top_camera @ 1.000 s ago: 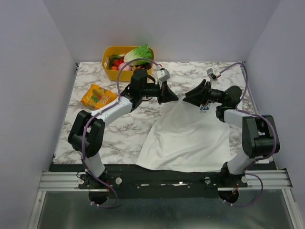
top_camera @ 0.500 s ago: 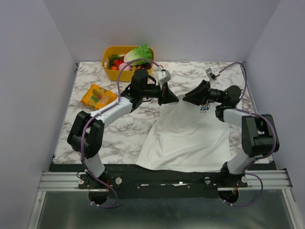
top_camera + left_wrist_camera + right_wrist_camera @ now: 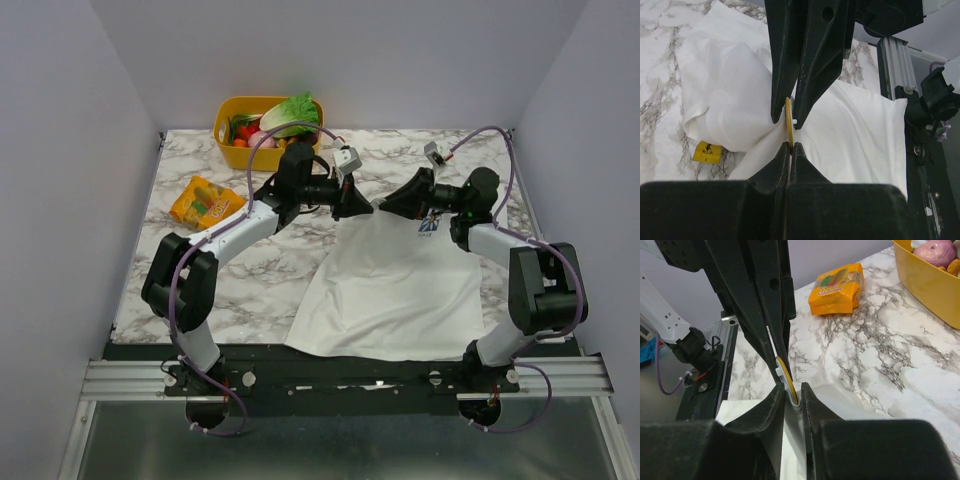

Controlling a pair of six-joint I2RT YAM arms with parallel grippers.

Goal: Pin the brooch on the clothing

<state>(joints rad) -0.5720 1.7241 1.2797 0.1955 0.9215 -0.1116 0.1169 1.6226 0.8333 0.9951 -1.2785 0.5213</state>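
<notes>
The brooch (image 3: 789, 122), a thin gold-yellow disc seen edge-on, stands upright over the bunched collar end of the white T-shirt (image 3: 390, 290) on the worktop (image 3: 260, 270). The left fingers (image 3: 772, 170) are clenched on its edge. The right fingers (image 3: 771, 410) flank it, narrowly apart; I cannot tell whether they grip it.

my count of what sits on the bench (image 3: 250, 285)
two claws, my left claw (image 3: 790, 146) and my right claw (image 3: 793, 386); one gold brooch (image 3: 789, 122); one white t-shirt (image 3: 390, 290) bearing one yellow tag (image 3: 707, 151) and one blue print (image 3: 430, 226); one orange snack packet (image 3: 205, 202); one yellow basket (image 3: 245, 158) of vegetables.
</notes>
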